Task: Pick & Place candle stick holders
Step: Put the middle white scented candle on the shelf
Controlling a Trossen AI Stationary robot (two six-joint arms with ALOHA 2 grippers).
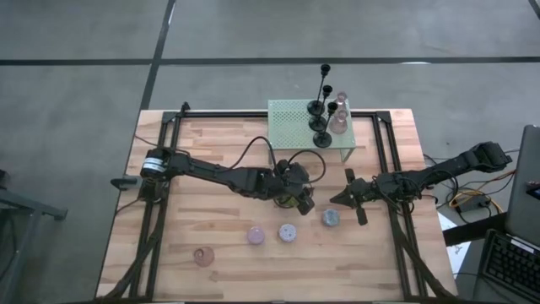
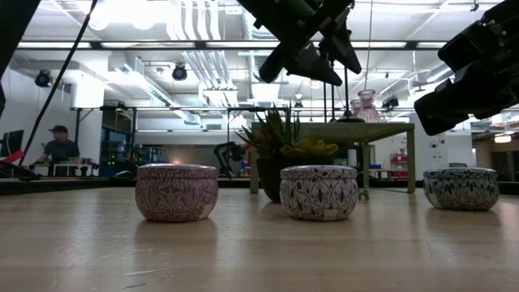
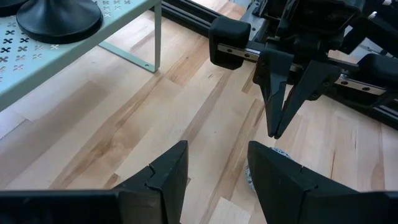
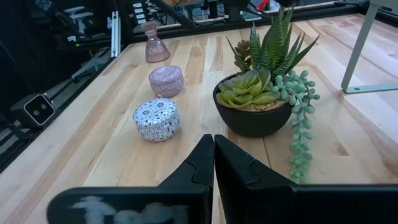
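Three slim black candlesticks (image 1: 321, 105) and two pink glass holders (image 1: 339, 114) stand on the pale green mesh rack (image 1: 295, 127) at the table's far edge. Pink (image 1: 256, 235), lilac (image 1: 288, 231) and blue (image 1: 331, 218) round holders rest on their flat bottoms on the wood near the front, and a pink glass holder (image 1: 202, 255) stands at the front left. My left gripper (image 1: 304, 201) hangs open above the potted plant (image 1: 291, 198), its fingers (image 3: 168, 174) with nothing between them. My right gripper (image 1: 348, 197) is shut and empty, raised above the table just beyond the blue holder (image 2: 461, 188).
The succulent in its dark pot (image 4: 258, 99) stands at the table's middle, under my left gripper. My two grippers face each other closely, the right one (image 3: 277, 121) right in front of the left. Black rails (image 1: 384, 160) run along the table's sides. Bare wood lies at the near edge.
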